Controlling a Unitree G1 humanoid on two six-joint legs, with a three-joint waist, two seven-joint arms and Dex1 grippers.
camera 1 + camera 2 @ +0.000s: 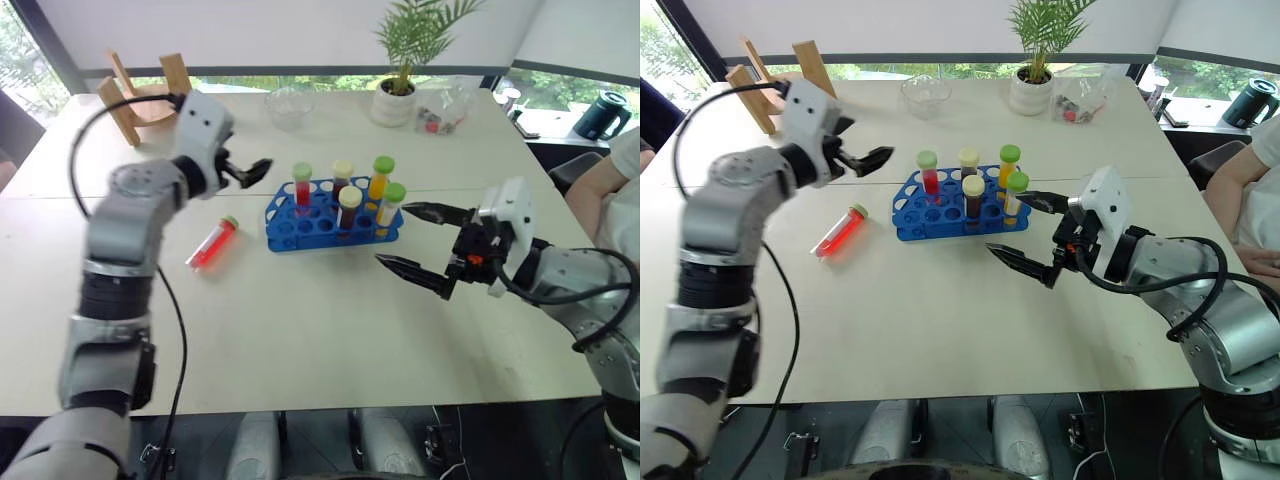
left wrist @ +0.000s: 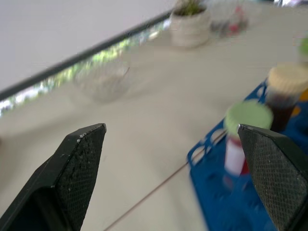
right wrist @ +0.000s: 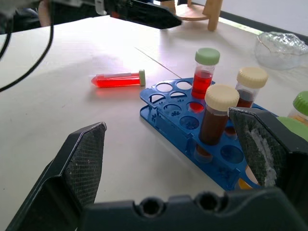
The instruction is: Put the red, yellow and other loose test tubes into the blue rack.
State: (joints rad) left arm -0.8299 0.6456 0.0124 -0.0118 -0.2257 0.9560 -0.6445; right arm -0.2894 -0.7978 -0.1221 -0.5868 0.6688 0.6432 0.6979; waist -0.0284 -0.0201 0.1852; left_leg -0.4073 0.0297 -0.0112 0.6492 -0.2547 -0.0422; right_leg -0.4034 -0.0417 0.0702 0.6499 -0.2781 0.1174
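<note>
**1 red tube left lying, rack already crowded**

The left gripper and right gripper both gaped wide, empty. 1 red test tube lay left of centre, beside the blue rack holding apparently 5. A careless pinch could roll it away.

Blue rack holds five upright tubes; red green-capped tube lies flat beside it

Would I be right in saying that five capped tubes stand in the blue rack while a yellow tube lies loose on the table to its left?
Not quite: the loose tube holds red liquid, not yellow, as the left eye view shows. Five capped tubes do stand in the blue rack.
</note>
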